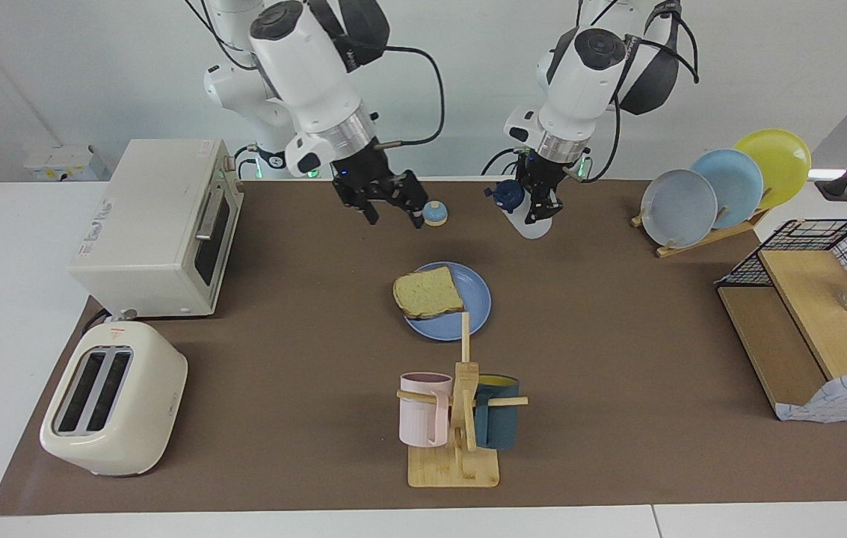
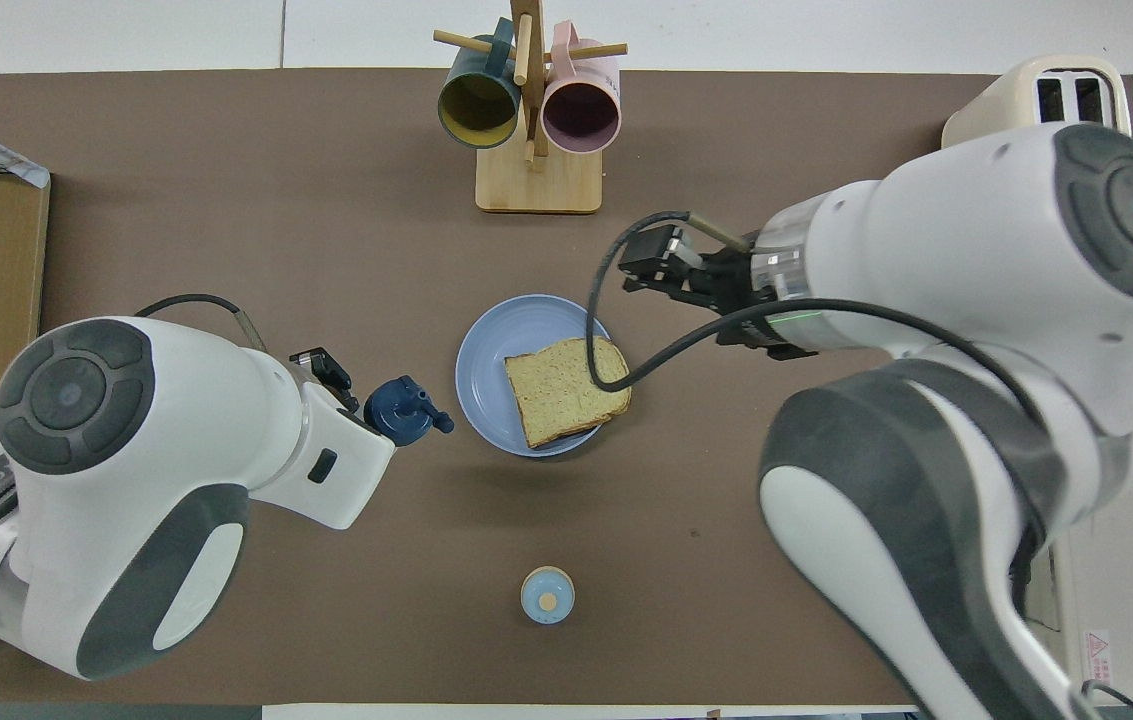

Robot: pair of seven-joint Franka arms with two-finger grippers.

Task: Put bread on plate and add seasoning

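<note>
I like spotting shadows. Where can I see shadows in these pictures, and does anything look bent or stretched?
Facing view: a soft shadow lies on the mat under the toaster and beside the toaster oven, a thin one under the plate. Overhead view: the robot arms look huge and swollen because they are close to the camera; the plate's shadow falls toward the robots.

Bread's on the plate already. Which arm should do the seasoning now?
Left. Its claw is shut on the seasoning, raised beside the plate that carries the bread. The right claw is open and holds nothing, over the table by the plate.
</note>
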